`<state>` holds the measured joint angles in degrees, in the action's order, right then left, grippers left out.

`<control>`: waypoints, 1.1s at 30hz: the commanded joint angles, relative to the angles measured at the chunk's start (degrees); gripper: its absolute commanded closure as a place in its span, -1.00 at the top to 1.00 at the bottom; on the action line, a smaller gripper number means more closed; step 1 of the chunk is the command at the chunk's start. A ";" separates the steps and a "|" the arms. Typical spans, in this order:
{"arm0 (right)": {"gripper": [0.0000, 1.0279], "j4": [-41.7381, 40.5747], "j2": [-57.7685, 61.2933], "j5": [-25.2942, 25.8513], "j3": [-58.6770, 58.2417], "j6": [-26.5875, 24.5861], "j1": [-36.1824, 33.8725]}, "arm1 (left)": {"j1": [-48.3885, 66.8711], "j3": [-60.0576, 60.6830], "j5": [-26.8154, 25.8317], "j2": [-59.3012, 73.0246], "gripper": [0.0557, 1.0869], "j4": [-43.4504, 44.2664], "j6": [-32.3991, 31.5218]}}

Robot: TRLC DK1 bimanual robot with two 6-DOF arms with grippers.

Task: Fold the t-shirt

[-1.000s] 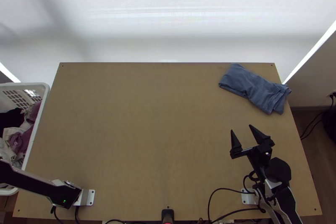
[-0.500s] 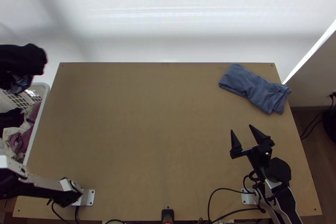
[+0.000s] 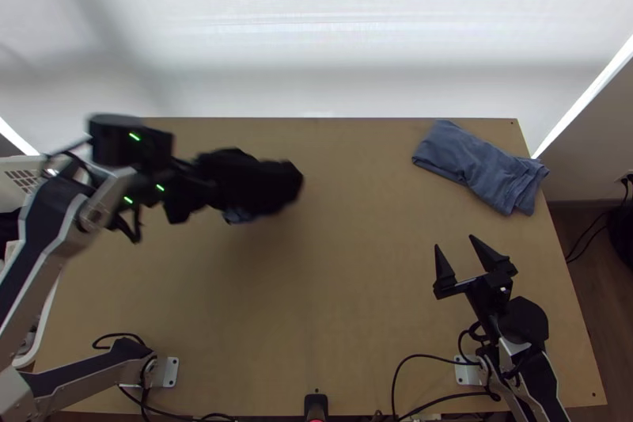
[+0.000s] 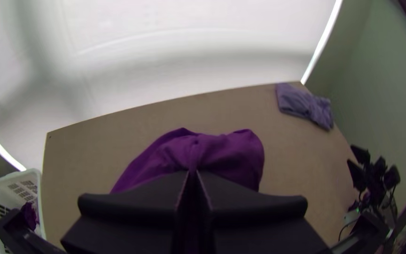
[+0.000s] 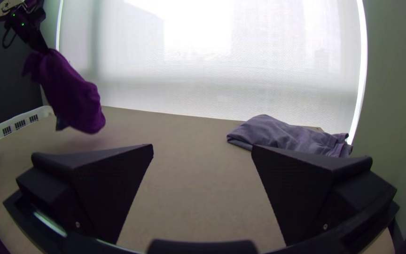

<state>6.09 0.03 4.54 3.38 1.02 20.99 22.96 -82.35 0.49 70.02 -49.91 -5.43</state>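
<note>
From above, we found the shirt [image 3: 255,180] at three o'clock from the left claw [image 4: 192,173] pinching it; the right claw [image 3: 453,241], spread, stood farther, toward four.

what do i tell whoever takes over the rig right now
Left claw: shut on the dark purple cloth, bunched and hanging over the left half of the table.
Right claw: open and empty, near the table's right side.
Done: dark cloth picked up; blue-grey cloth lies folded at the far right corner.
Left: lay the dark cloth down, spread it, fold it.
</note>
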 commanded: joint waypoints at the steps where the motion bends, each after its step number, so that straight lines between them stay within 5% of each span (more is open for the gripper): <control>1: 0.92 -0.81 -0.21 0.39 -0.56 0.21 0.63 | 8.77 8.17 3.90 -2.43 -0.92 4.91 -3.88; 8: 0.92 -0.81 -0.21 0.39 -0.56 0.21 0.63 | 20.55 20.21 5.22 -0.76 -0.92 16.51 -7.31; 16: 0.92 -0.81 -0.21 0.39 -0.56 0.21 0.63 | 21.42 22.40 6.89 7.06 -0.90 24.69 -8.63; 18: 0.92 -0.81 -0.21 0.39 -0.56 0.21 0.63 | 20.28 21.97 6.89 9.35 -0.47 27.32 -8.28; 21: 0.92 -0.81 -0.21 0.39 -0.56 0.21 0.63 | 17.03 19.15 7.15 13.74 0.79 29.61 -7.93; 22: 0.92 -0.81 -0.21 0.39 -0.56 0.21 0.63 | 15.80 18.45 7.77 14.71 0.92 30.84 -7.75; 28: 0.92 -0.81 -0.21 0.39 -0.56 0.21 0.63 | 13.51 14.32 7.86 10.93 0.92 31.37 -8.10; 33: 0.92 -0.81 -0.21 0.39 -0.56 0.21 0.63 | 13.16 8.52 7.86 5.74 0.92 23.02 -7.58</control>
<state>6.09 0.03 4.54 3.38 1.02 20.99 36.60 -69.12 8.19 79.64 -23.18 -12.88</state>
